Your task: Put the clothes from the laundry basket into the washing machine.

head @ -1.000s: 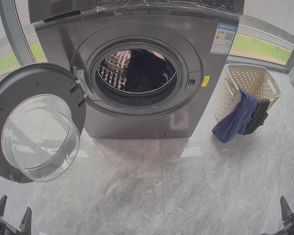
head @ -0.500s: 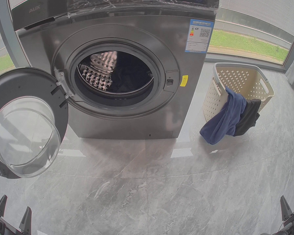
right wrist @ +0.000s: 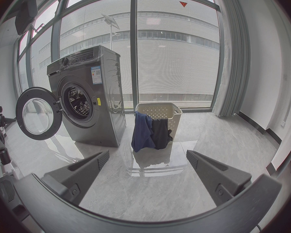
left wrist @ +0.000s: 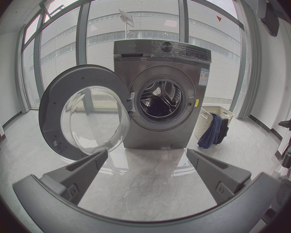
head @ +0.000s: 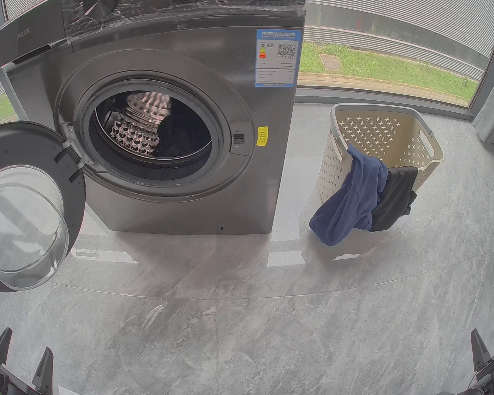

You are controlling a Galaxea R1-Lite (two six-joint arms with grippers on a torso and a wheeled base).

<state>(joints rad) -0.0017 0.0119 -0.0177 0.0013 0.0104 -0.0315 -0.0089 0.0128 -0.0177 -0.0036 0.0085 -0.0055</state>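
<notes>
Head view: a cream perforated basket stands on the floor just right of the grey washer. A blue cloth and a black cloth drape over its front rim.

Left wrist view: the left tool is spread apart and empty.

Right wrist view: the right tool is likewise apart and empty.

Open floor leads to the laundry basket; swung-out door flanks the drum.

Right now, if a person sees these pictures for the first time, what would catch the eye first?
The grey washer stands at the left, its round door swung wide open and something dark inside. To its right on the floor stands a cream basket, with a blue cloth and a black cloth hanging over its front rim.
</notes>
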